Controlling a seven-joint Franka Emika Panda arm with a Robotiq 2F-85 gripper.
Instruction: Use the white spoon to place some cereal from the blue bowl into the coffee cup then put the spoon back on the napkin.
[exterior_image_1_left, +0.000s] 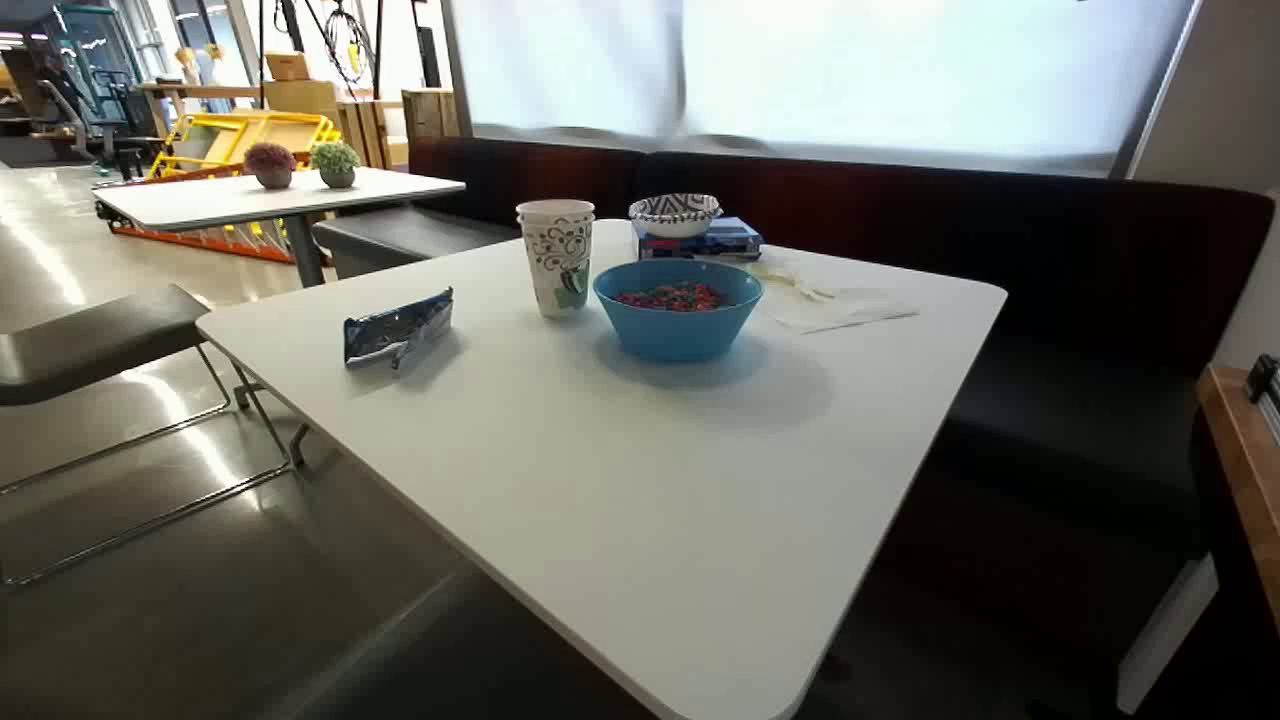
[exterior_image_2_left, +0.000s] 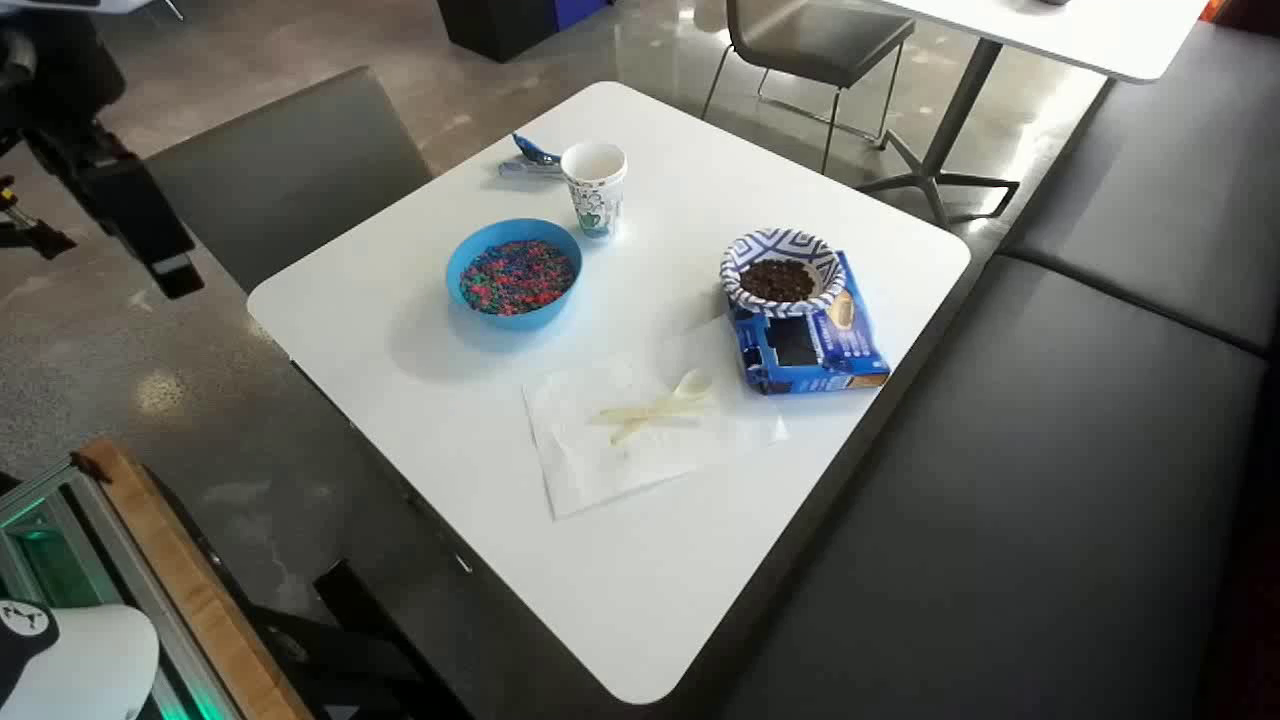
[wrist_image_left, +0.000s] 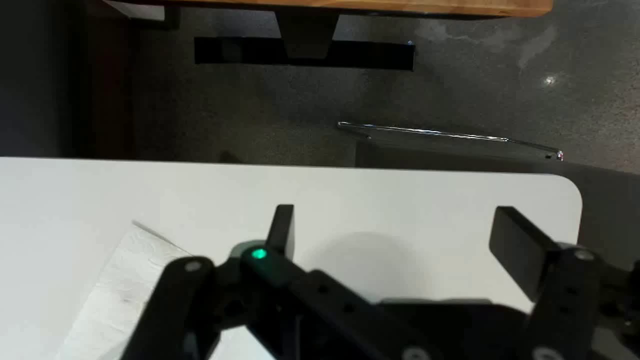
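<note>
The blue bowl (exterior_image_1_left: 680, 335) (exterior_image_2_left: 540, 316) stands upright and holds red, blue and green cereal (exterior_image_1_left: 675, 297) (exterior_image_2_left: 517, 278). The white patterned coffee cup (exterior_image_1_left: 557, 265) (exterior_image_2_left: 597, 200) stands upright beside it, with a double rim like stacked cups. The napkin (exterior_image_1_left: 850, 312) (exterior_image_2_left: 570, 475) lies flat on the table; part of it shows in the wrist view (wrist_image_left: 117, 295). The pale spoon (exterior_image_2_left: 690, 385) lies on the napkin, crossed with another pale utensil (exterior_image_2_left: 680, 411). My gripper (exterior_image_2_left: 120, 258) (wrist_image_left: 392, 235) is open and empty, above the table's edge area, away from the spoon, bowl and cup.
A patterned paper bowl (exterior_image_1_left: 675, 222) (exterior_image_2_left: 735, 275) with dark bits sits on a blue box (exterior_image_1_left: 705, 243) (exterior_image_2_left: 820, 380) beside the napkin. A shiny blue packet (exterior_image_1_left: 400, 330) (exterior_image_2_left: 535, 155) lies near the cup. A dark bench (exterior_image_2_left: 1010, 480) runs along one side of the white table (exterior_image_1_left: 700, 480).
</note>
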